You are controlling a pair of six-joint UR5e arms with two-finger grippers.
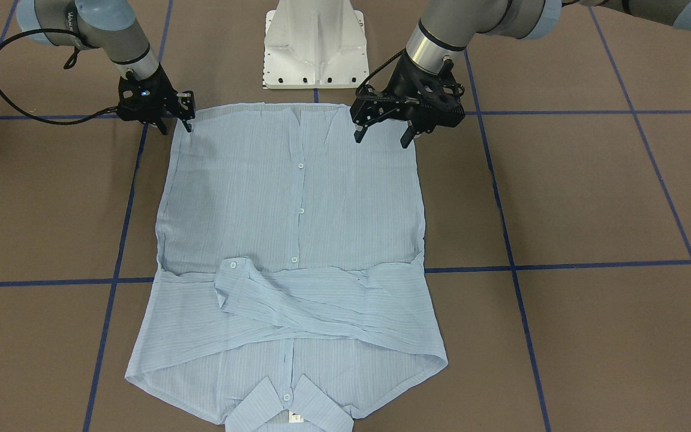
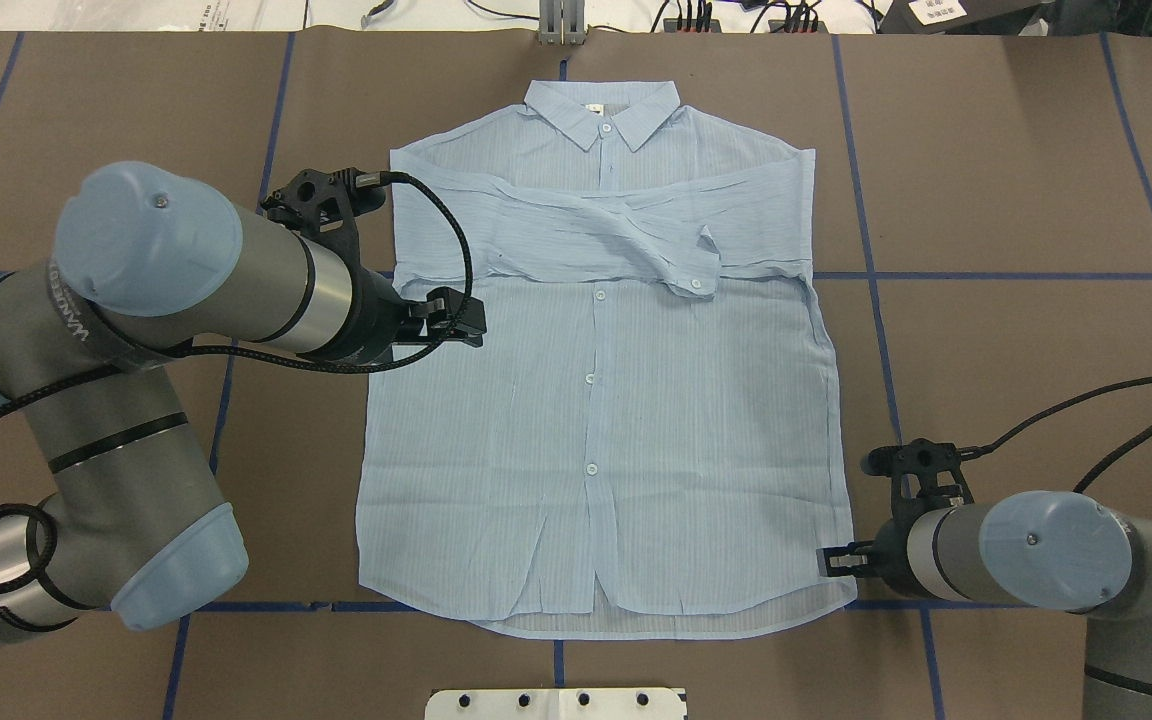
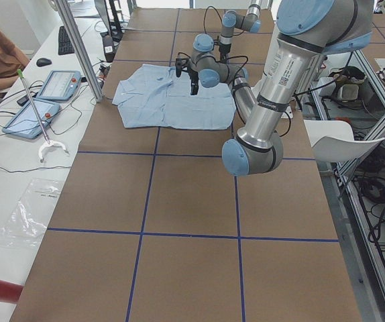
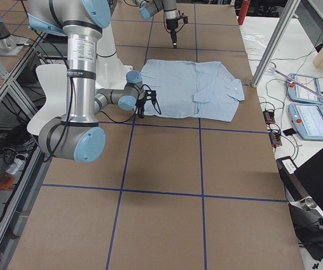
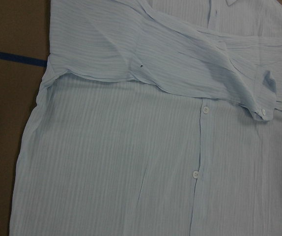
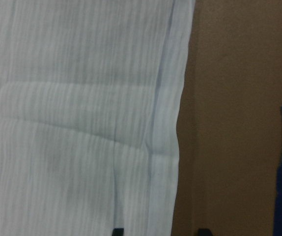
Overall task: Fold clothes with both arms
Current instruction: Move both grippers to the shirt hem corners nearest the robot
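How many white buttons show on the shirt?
5: one at the collar, one on the cuff, three down the placket. The folded sleeves may hide more.

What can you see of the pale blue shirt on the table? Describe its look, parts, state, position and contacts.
The shirt is thin, finely striped pale blue fabric, buttoned with white buttons, lying flat and face up on the brown table. Its collar points away from the robot; both sleeves are folded across the chest, one cuff on top. The open right gripper straddles its side edge near a hem corner; the open left gripper hovers over the other side.
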